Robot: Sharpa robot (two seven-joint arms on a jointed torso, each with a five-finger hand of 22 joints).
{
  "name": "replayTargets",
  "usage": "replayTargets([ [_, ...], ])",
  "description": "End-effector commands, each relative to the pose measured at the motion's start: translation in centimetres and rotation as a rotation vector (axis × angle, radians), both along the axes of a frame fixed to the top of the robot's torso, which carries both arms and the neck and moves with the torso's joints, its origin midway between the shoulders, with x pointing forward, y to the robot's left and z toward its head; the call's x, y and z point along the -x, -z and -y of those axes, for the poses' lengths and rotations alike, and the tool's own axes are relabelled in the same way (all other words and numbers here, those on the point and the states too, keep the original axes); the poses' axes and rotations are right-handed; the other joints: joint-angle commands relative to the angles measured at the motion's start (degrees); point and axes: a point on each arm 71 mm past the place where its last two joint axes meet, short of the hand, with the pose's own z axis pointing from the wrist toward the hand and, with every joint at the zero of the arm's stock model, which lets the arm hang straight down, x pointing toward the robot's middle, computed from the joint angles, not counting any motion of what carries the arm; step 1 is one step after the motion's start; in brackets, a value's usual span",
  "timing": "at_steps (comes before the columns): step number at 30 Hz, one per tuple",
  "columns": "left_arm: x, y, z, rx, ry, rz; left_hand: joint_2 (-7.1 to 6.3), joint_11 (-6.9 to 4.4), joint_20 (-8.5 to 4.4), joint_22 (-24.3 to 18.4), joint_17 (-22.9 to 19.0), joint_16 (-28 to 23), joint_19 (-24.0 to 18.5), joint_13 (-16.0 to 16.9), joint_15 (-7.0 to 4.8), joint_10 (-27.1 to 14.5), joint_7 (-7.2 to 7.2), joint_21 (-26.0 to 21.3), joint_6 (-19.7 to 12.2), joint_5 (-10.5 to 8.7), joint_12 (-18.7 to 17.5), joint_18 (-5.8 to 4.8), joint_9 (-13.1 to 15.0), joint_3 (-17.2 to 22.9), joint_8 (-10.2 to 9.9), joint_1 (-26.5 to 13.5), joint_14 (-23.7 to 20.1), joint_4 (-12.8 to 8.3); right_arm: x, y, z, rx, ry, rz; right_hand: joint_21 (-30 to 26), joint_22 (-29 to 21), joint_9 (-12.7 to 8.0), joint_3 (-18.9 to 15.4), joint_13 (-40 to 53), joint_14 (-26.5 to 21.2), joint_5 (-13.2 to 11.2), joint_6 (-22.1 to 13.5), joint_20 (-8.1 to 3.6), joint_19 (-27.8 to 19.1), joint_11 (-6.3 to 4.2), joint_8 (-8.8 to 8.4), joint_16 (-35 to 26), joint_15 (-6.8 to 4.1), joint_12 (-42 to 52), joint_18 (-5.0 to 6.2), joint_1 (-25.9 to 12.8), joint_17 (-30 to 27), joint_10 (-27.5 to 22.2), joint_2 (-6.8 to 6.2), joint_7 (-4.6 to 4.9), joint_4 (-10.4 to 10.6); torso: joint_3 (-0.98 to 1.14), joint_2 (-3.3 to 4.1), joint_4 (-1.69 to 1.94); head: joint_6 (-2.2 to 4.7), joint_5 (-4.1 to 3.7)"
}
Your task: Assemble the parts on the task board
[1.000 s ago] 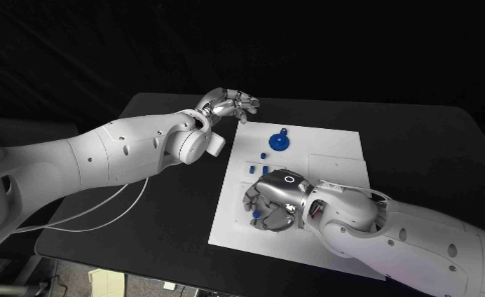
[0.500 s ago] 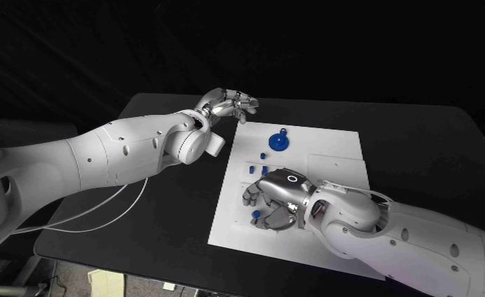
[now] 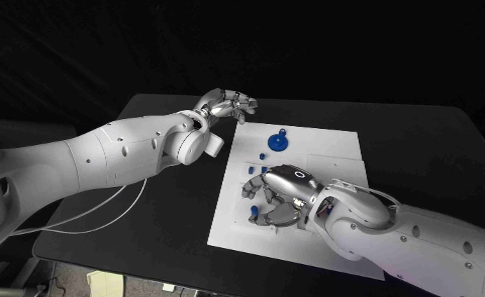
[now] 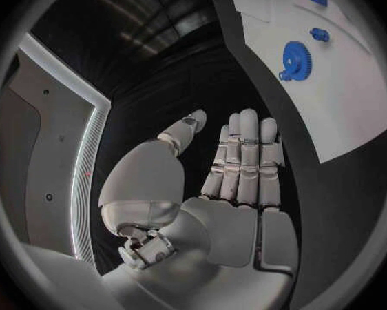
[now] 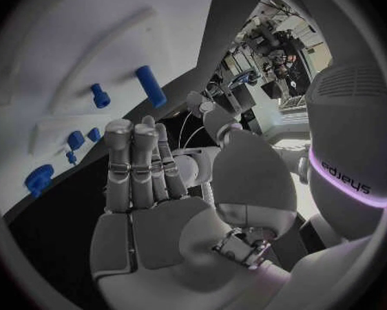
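The right hand (image 3: 278, 195) hovers empty, fingers apart, over the board's (image 3: 338, 146) near-left parts (image 3: 251, 213), while the open left hand (image 3: 229, 105) hangs beyond the far-left corner.

Colours on my work surface.
My table (image 3: 162, 192) is black, and the task board (image 3: 333, 150) on it is plain white. The gear (image 3: 279, 143) is bright blue, as are the small parts (image 3: 253, 169) near it and the peg (image 5: 151, 86) and knob (image 5: 99, 95). My left hand (image 3: 228, 104) and right hand (image 3: 275, 195) are silver; my arms are white.
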Motion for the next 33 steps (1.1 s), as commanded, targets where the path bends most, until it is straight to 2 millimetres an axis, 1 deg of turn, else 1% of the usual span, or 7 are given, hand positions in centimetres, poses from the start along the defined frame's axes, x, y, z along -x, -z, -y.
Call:
replayTargets([
  [1, 0.0, -0.1, 0.1, 0.004, 0.013, 0.005, 0.19, -0.01, -0.76, 0.1, 0.1, -0.2, 0.3, 0.1, 0.23, -0.4, 0.37, -0.2, 0.1, -0.36, 0.2, 0.61, -0.1, 0.1, 0.4, -0.1, -0.1, 0.4, -0.2, -0.8, 0.5, -0.078, 0.015, -0.103, 0.5, 1.0, -0.1, -0.6, -0.1, 0.1, -0.2, -0.1, -0.09, 0.3, -0.10, -0.17, 0.5, 0.14, 0.1, 6.62, -1.0, 0.1, 0.1, 0.29, -0.13, 0.1, 0.03, -0.03, -0.03, 0.12, -0.21],
  [10, -0.1, -0.1, -0.2, 0.001, 0.004, 0.006, 0.17, -0.01, -0.75, 0.1, 0.1, -0.2, 0.3, 0.1, 0.24, -0.4, 0.37, -0.2, 0.1, -0.37, 0.2, 0.61, -0.1, 0.1, 0.4, -0.1, -0.1, 0.4, -1.9, -3.8, 3.4, -0.166, 0.084, -0.262, 0.7, 1.0, -0.2, -2.0, -0.5, -0.2, -1.2, -0.1, -0.31, 0.0, -0.30, 0.06, 0.9, -0.05, 0.6, 6.62, -2.4, 0.1, 0.7, 1.46, 0.20, -0.1, 0.07, -0.05, -0.11, 0.57, -0.71],
  [15, -0.1, -0.1, -0.3, 0.000, 0.002, 0.006, 0.17, 0.00, -0.75, 0.1, 0.1, -0.2, 0.3, 0.1, 0.24, -0.4, 0.38, -0.2, 0.1, -0.37, 0.2, 0.61, -0.1, 0.1, 0.4, -0.1, -0.1, 0.4, -3.5, -5.6, 5.8, -0.197, 0.157, -0.285, 0.7, 1.0, -0.1, -1.9, -0.6, -0.5, -2.5, 0.7, -0.35, -0.3, -0.64, 0.58, 1.0, -0.39, 1.3, 6.62, -1.8, 0.0, 1.8, 3.58, -0.17, -0.2, 0.11, -0.07, -0.18, 0.99, -1.18],
  [21, -0.1, -0.1, -0.4, 0.000, 0.001, 0.006, 0.17, -0.01, -0.75, 0.1, 0.1, -0.2, 0.3, 0.1, 0.24, -0.4, 0.38, -0.2, 0.1, -0.37, 0.3, 0.61, -0.1, 0.0, 0.4, -0.1, -0.1, 0.5, -6.1, -6.6, 9.7, -0.185, 0.306, -0.362, 0.7, 0.8, 0.1, -0.5, 4.3, -0.2, -4.8, 2.0, -0.20, 0.0, -3.17, 1.40, 0.9, -2.94, 7.7, 6.62, -1.6, -0.7, 7.6, 5.85, -1.10, 0.0, 0.06, -0.19, -0.25, 1.29, -1.54],
  [24, -0.1, -0.1, -0.4, 0.000, 0.000, 0.006, 0.17, -0.01, -0.75, 0.1, 0.1, -0.2, 0.3, 0.1, 0.24, -0.4, 0.37, -0.2, 0.1, -0.37, 0.3, 0.61, -0.1, 0.0, 0.4, -0.2, -0.1, 0.5, -7.0, -6.5, 11.1, -0.128, 0.363, -0.401, 0.3, 0.6, 0.2, -0.2, 9.5, -0.3, -6.3, 2.0, -0.12, -0.1, -3.89, 1.45, 0.6, -3.21, 13.8, 6.62, -2.8, -1.1, 7.1, 6.50, -1.63, 0.4, 0.04, -0.27, -0.29, 1.53, -1.91],
  [28, -0.1, 0.0, -0.6, 0.001, -0.002, 0.004, 0.15, -0.01, -0.75, 0.1, 0.1, -0.2, 0.3, 0.1, 0.24, -0.4, 0.37, -0.2, 0.1, -0.38, 0.3, 0.61, -0.1, 0.0, 0.4, -0.2, -0.1, 0.5, -7.5, -5.3, 13.0, -0.005, 0.447, -0.492, 0.6, 0.8, 0.4, 0.0, 25.8, 0.5, -7.1, 2.1, -0.48, 0.9, -5.11, 1.45, 1.4, -4.59, 33.7, 6.62, -4.6, -1.2, 3.0, 6.95, -2.47, 0.7, 0.08, -0.47, -0.46, 1.51, -2.02],
  [33, -0.1, 0.0, -0.8, 0.001, -0.005, 0.004, 0.12, -0.01, -0.74, 0.1, 0.1, -0.2, 0.3, 0.1, 0.23, -0.4, 0.37, -0.2, 0.1, -0.39, 0.3, 0.61, -0.1, 0.0, 0.4, -0.2, -0.1, 0.5, -7.3, -4.4, 14.2, 0.088, 0.480, -0.582, 2.9, 1.2, 1.3, -0.1, 36.4, 2.4, -8.2, 3.0, -1.49, 2.7, -5.89, 1.94, 5.2, -5.37, 46.6, 6.62, -8.3, 1.4, 1.6, 8.19, -3.15, 3.4, 0.19, -0.55, -0.41, 1.57, -2.46],
])
